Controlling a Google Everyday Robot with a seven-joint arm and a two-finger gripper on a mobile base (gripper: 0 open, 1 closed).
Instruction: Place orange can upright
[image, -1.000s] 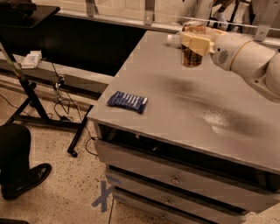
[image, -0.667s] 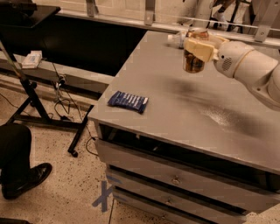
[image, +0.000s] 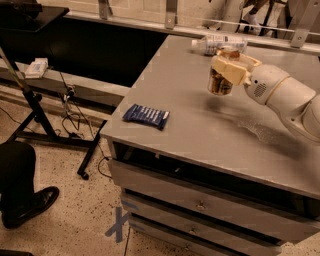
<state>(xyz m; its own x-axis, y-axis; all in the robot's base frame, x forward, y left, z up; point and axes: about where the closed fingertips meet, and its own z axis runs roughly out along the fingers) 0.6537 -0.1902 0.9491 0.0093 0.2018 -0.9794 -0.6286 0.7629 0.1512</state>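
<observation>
Only one camera view here, so that's all I went by. The gripper (image: 225, 65) was up over the back part of the grey table (image: 200, 131), at the end of a white arm (image: 281, 95) reaching in from the right. Its cream fingers (image: 231, 71) were clamped around the top half of the orange can (image: 219, 84), so it definitely had hold of it. The can sat upright in the grip, silver top up, and looked to be hanging just above the tabletop rather than resting on it; there was a soft shadow on the surface underneath.

Just behind the can, near the far edge, a clear plastic bottle (image: 220, 44) with a white label lay on its side. Well apart from both, near the table's front left corner, a dark blue wrapper (image: 146, 116) lay flat.

Under the tabletop were grey drawers (image: 200, 206) with small knobs. On the speckled floor (image: 75, 225) in front was a blue tape cross (image: 119, 223). Off to the left stood a black stand (image: 35, 106) with cables hanging by it, and somebody's dark shoe (image: 31, 204) poked in at the bottom left.
</observation>
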